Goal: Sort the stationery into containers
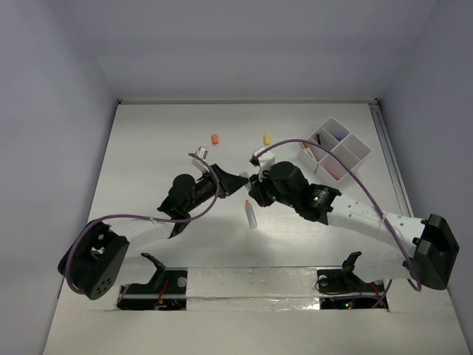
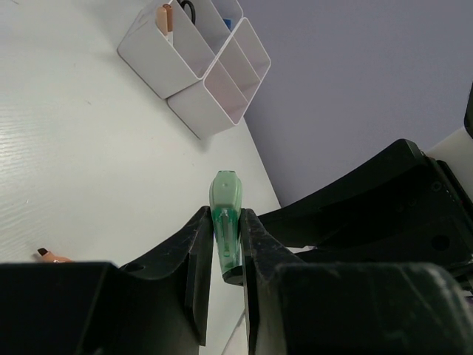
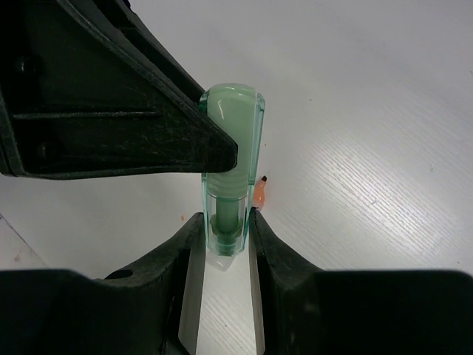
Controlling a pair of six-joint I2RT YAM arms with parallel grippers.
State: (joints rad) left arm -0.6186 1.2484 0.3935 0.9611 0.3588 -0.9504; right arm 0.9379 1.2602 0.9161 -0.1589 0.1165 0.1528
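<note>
A: What is the biggest thing there?

B: The white worktop (image 1: 148, 148). The two arms reach in from its near edge and meet over the middle.

A: And the containers?

B: One white tray (image 1: 358, 147) stands at the far right, split by thin walls into compartments. The loop of the black-handled scissors (image 2: 188, 8) sticks up out of one of them. A peach-orange piece stands in the same row, and a speck of blue shows further back. I cannot tell what that one is.

A: What lies loose?

B: An orange-capped tube (image 1: 251, 215) lies flat just near of where the arms meet. Towards the far side an orange bit (image 1: 215, 138) sits on the left and a yellow bit (image 1: 267, 137) on the right, well apart.

A: How do the pincers stand?

B: Both are clenched on the same thing. The left pincer (image 2: 225, 220) squeezes the green tube (image 2: 224, 194) at one end. The right pincer (image 3: 225, 218) grasps the other end, its pads tight against both sides.

A: So where is the green tube?

B: Up off the worktop, between the two pincers, left of the tray and well apart from it.
</note>
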